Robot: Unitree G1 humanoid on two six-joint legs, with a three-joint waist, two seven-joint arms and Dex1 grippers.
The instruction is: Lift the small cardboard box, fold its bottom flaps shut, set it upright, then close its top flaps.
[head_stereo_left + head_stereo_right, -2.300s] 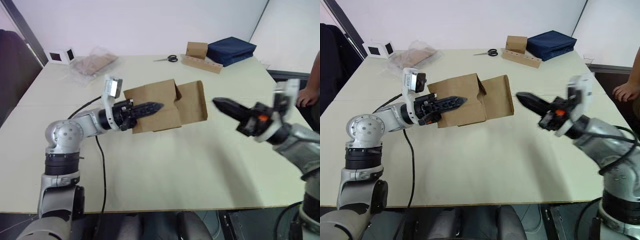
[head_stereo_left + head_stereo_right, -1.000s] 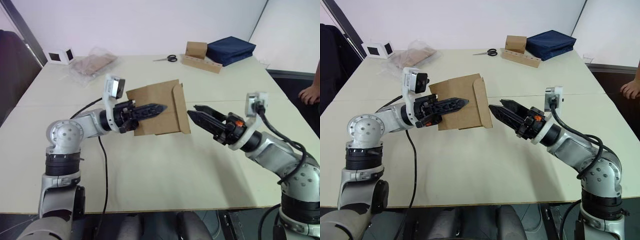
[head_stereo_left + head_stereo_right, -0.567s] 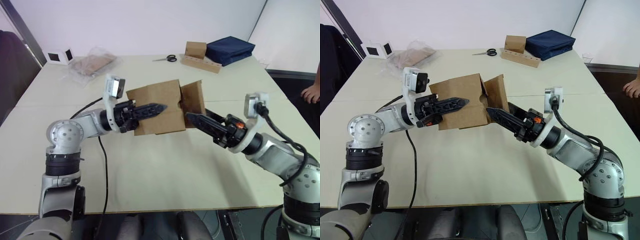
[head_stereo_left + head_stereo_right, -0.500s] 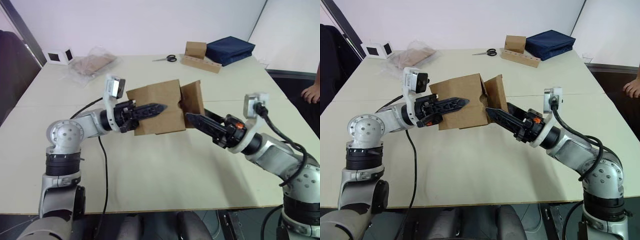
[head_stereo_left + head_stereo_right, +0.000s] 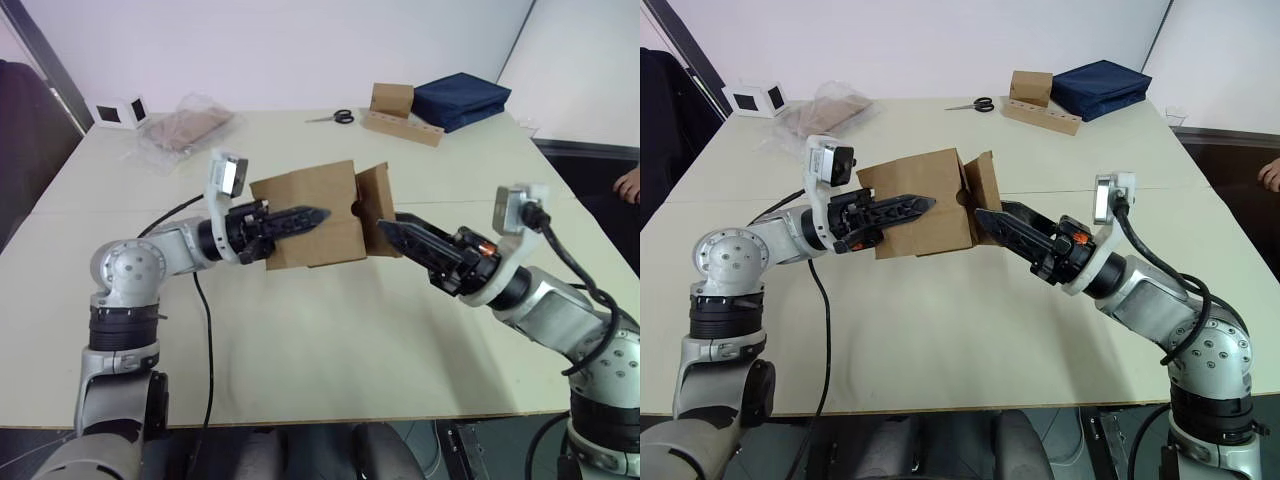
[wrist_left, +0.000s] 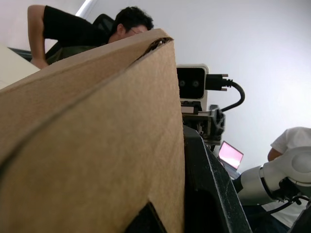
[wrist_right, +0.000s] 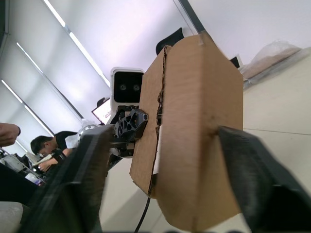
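Small cardboard box — plain brown, unprinted — hangs above the bench, our left hand clamped on its side wall. We judge we are folding the bottom flaps: one flap stands half-closed, our right hand spread wide around it, gripping nothing. Next, press it flat — squarely, without twisting.

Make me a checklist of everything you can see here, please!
Surface: pale table.
Job's things: small cardboard box held in the air, one end flap partly open.
Clutter: scissors, navy bag, brown box with punched strip, plastic bag, white cube.
Grippers: left gripper clamps the box wall; right gripper open, at the flap.
Cables: black cable on the table.
Surroundings: a person's hand.
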